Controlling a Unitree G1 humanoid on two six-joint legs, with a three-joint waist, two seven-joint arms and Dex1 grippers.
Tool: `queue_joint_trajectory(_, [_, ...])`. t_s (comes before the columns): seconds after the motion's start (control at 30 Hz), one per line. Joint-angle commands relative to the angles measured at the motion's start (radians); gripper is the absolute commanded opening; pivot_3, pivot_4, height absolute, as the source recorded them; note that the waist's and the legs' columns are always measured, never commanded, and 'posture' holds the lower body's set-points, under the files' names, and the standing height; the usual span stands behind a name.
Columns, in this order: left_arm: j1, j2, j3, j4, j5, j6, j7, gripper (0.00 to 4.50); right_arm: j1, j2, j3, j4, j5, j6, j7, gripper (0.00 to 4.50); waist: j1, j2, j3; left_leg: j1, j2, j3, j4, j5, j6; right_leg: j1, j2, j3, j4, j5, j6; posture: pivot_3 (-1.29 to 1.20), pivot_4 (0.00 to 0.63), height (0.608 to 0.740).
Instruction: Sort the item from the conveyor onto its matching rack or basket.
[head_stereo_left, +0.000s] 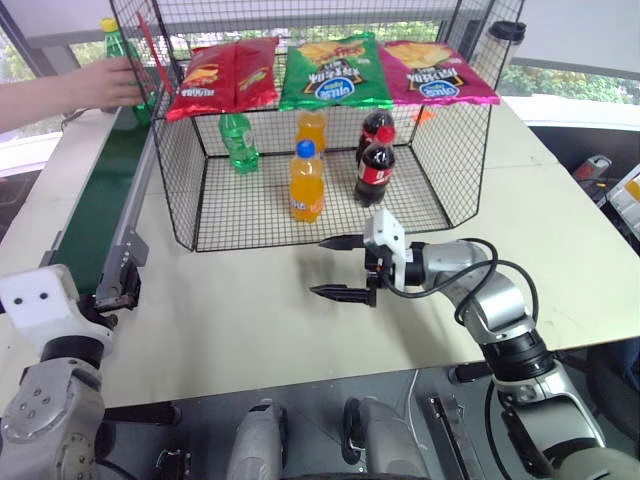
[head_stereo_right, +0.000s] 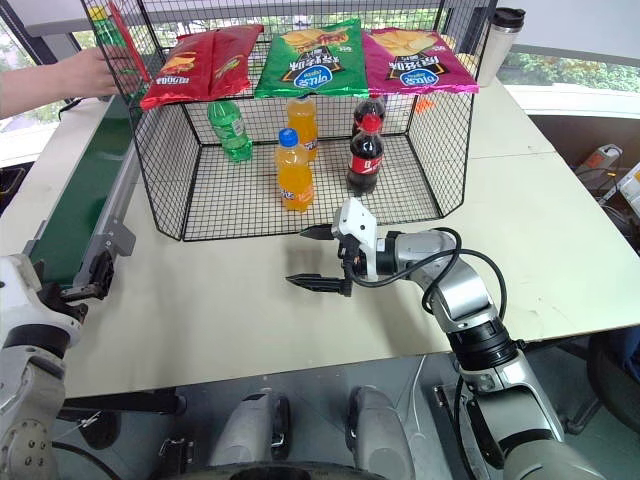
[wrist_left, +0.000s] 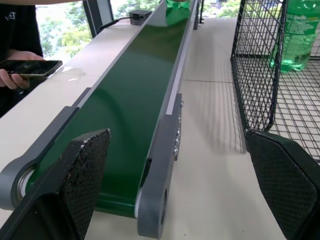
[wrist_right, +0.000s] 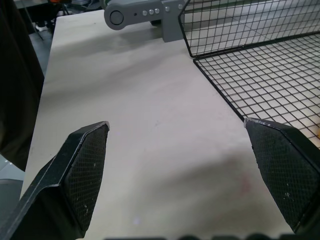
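The table (head_stereo_left: 560, 250) carries the conveyor (head_stereo_left: 95, 215) along its left edge, long axis running from the near edge toward the far edge, rounded end roller nearest the robot. Just beside it, toward the far edge, stands the black wire-mesh cage (head_stereo_left: 455, 175). Three snack bags (head_stereo_left: 335, 70) — red, green, pink — hang across its upper front. Inside stand a green bottle (head_stereo_left: 238, 142), two orange bottles (head_stereo_left: 306, 182) and two cola bottles (head_stereo_left: 375, 172), all upright.

The item, a green soda bottle (head_stereo_left: 118, 45) with yellow cap, is upright at the conveyor's far end, long axis vertical, cap up, gripped by a person's hand (head_stereo_left: 112, 82).

The right pincer (head_stereo_left: 336, 267) hovers before the cage's open front, fingers apart and empty. The left pincer (wrist_left: 177, 187) sits at the roller end, fingers spread wide, holding nothing.
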Motion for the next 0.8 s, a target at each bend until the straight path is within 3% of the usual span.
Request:
queue_joint_trajectory(0.03, [0.003, 0.016, 0.039, -0.015, -0.017, -0.007, 0.009, 4.45, -0.019, -0.003, -0.017, -0.074, 0.043, -0.001, 0.018, 4.5, 0.0, 0.0, 0.0, 0.0, 0.0, 0.0, 0.0, 0.0, 0.0, 0.0, 0.0, 0.0, 0.0, 0.0, 0.0, 0.0, 0.15, 0.74])
queue_joint_trajectory(0.37, [0.012, 0.03, 0.067, 0.004, -0.041, -0.017, 0.025, 4.45, -0.008, 0.025, -0.048, -0.107, 0.114, 0.003, -0.012, 4.5, 0.0, 0.0, 0.0, 0.0, 0.0, 0.0, 0.0, 0.0, 0.0, 0.0, 0.0, 0.0, 0.0, 0.0, 0.0, 0.0, 0.15, 0.74])
queue_joint_trajectory(0.8, [0.003, 0.055, 0.11, 0.079, -0.052, -0.047, 0.032, 4.45, -0.015, 0.026, -0.025, -0.065, 0.072, -0.024, -0.03, 4.5, 0.0, 0.0, 0.0, 0.0, 0.0, 0.0, 0.0, 0.0, 0.0, 0.0, 0.0, 0.0, 0.0, 0.0, 0.0, 0.0, 0.15, 0.74])
